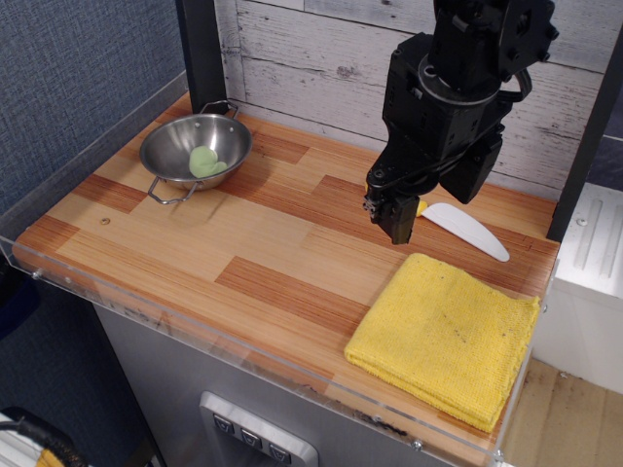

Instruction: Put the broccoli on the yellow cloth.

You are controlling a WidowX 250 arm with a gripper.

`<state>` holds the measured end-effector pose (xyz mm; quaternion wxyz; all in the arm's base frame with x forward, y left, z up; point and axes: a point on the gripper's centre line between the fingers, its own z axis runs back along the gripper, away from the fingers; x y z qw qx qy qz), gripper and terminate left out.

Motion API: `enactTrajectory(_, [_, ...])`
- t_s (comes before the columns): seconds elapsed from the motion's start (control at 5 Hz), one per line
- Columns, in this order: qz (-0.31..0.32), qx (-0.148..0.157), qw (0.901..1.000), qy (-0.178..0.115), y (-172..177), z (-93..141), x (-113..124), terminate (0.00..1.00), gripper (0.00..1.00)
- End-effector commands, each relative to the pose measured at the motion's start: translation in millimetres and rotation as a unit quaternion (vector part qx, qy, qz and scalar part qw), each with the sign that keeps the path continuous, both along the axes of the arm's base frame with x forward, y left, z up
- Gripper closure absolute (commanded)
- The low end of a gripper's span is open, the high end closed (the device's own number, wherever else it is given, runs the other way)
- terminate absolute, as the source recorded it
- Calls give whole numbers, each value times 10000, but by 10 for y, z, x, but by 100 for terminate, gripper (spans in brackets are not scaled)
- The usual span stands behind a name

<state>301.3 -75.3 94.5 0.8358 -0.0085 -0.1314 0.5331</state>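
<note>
The broccoli (204, 161) is a small pale green lump lying inside the steel bowl (164, 153) at the back left of the wooden table. The yellow cloth (446, 336) lies folded at the front right corner. My gripper (397, 224) hangs above the table at the right of the middle, just behind the cloth's far edge and well away from the bowl. Its fingers look close together with nothing between them.
A white knife (467, 230) with a yellow handle lies behind the cloth, its handle partly hidden by my gripper. A clear acrylic rim (146, 309) runs along the table's front and left edges. A dark post (201, 49) stands behind the bowl.
</note>
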Motion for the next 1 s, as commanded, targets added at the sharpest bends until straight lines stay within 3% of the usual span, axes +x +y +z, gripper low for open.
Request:
enactTrajectory(0.0, [0, 0, 10000, 0, 0, 0, 0, 0, 0])
enactTrajectory(0.2, [323, 75, 9995, -6, 451, 59, 129, 0, 0])
enactTrajectory(0.4, [640, 395, 9972, 39, 824, 166, 235, 0, 0])
enactTrajectory(0.8, [1376, 396, 9897, -12, 1470, 233, 419, 0, 0])
